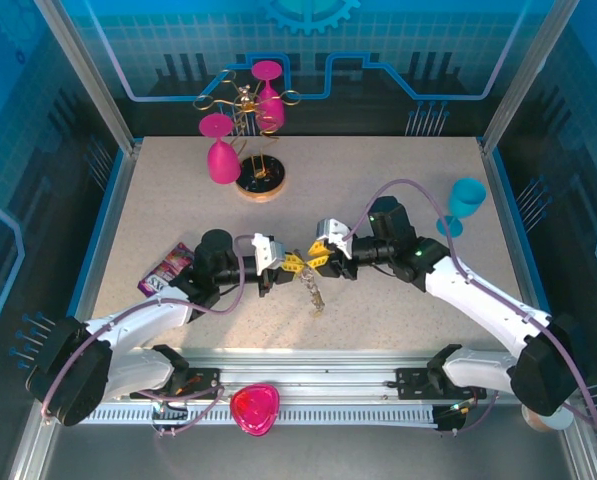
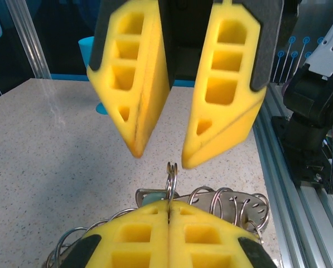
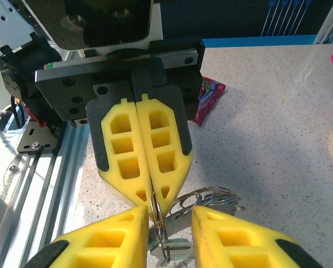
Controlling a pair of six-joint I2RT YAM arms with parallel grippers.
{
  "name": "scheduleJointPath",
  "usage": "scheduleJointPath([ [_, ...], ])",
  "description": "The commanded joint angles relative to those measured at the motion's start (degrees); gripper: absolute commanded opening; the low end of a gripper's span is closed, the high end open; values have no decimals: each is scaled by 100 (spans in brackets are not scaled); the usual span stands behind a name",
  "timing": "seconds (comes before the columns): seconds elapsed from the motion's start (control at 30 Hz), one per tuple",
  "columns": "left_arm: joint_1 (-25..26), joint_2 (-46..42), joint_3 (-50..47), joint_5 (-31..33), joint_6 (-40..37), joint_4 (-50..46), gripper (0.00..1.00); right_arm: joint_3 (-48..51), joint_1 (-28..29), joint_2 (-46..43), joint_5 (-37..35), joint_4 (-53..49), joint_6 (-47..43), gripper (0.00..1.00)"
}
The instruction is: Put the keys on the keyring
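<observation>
My left gripper (image 1: 291, 263) (image 2: 169, 204) is shut on a thin silver split ring (image 2: 172, 177) that stands upright out of its pinched tips. That ring belongs to the keyring (image 2: 233, 204) (image 1: 316, 293), a flat grey metal piece with holes and several silver rings, which hangs just below the tips over the table. A teal key head (image 2: 151, 196) shows beside the held ring. My right gripper (image 1: 318, 263) (image 3: 170, 212) faces the left one tip to tip. It is open, and the held ring (image 3: 158, 215) stands between its fingers, close to the left one.
Two pink wine glasses (image 1: 218, 150) hang on a wire stand with a round base (image 1: 261, 182) at the back. A teal cup (image 1: 466, 200) stands at the right, a snack packet (image 1: 166, 270) lies at the left, and a pink heart-shaped dish (image 1: 255, 408) sits on the front rail.
</observation>
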State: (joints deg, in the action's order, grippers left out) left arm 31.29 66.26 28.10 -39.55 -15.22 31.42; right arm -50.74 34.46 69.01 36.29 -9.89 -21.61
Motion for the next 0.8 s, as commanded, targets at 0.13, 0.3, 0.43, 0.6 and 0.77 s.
scheduleJointPath([
  [0.13, 22, -152, -50, -237, 112, 470, 0, 222, -36, 68, 192, 99, -31, 26],
  [0.3, 26, -127, -50, -280, 152, 538, 0, 239, -36, 119, 284, 320, 52, 21],
  [0.43, 26, -90, -53, -305, 194, 624, 0, 199, -27, 186, 372, 464, 95, 13],
  [0.6, 21, -131, -12, -111, 125, 439, 0, 77, -22, 172, 267, 227, -41, 0],
  [0.77, 26, -328, 264, 278, -402, -706, 24, -447, 186, 193, -596, -1004, -699, 0],
])
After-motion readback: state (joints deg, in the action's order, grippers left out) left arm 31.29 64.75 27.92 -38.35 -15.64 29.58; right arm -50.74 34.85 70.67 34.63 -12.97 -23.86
